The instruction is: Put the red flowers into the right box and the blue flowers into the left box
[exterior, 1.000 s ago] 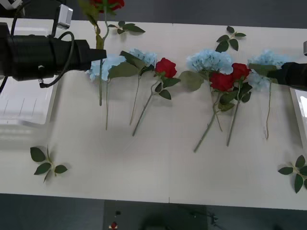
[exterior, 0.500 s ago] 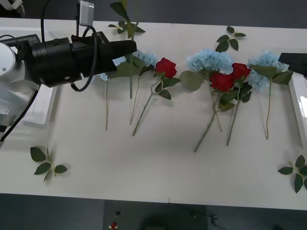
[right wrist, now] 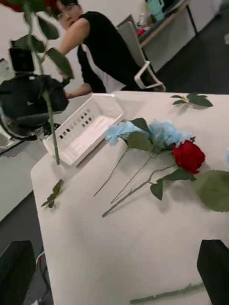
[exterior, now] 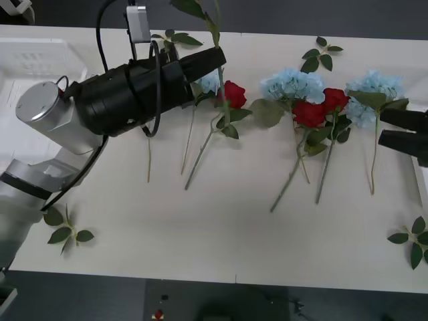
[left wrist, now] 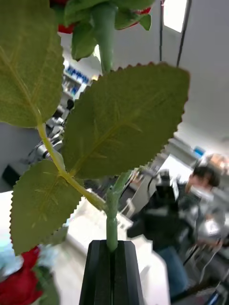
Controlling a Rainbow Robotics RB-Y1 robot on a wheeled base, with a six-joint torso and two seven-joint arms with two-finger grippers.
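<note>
My left gripper (exterior: 217, 61) is shut on the thin green stem (left wrist: 111, 224) of a red rose held above the table's far middle. Its bloom runs off the top of the front view and its stem end hangs beside a lying red rose (exterior: 234, 93). More red flowers (exterior: 309, 114) and blue flowers (exterior: 292, 85) lie in a row across the table. One blue cluster (exterior: 208, 81) is partly behind my left arm. My right gripper (exterior: 394, 130) hovers open at the right edge near a blue flower (exterior: 371, 90). The left box (exterior: 40, 57) stands far left. A sliver of the right box (exterior: 422, 184) shows.
Loose leaf sprigs lie at the front left (exterior: 63, 231), front right (exterior: 413, 241) and along the far edge (exterior: 319, 53). My left arm (exterior: 114, 100) stretches high over the table's left half. The near half of the table (exterior: 221, 234) is bare.
My left arm has swung right, carrying the held rose from above the table's left part toward the table's middle. The right gripper has drawn back down the right edge, off the blue flower.
</note>
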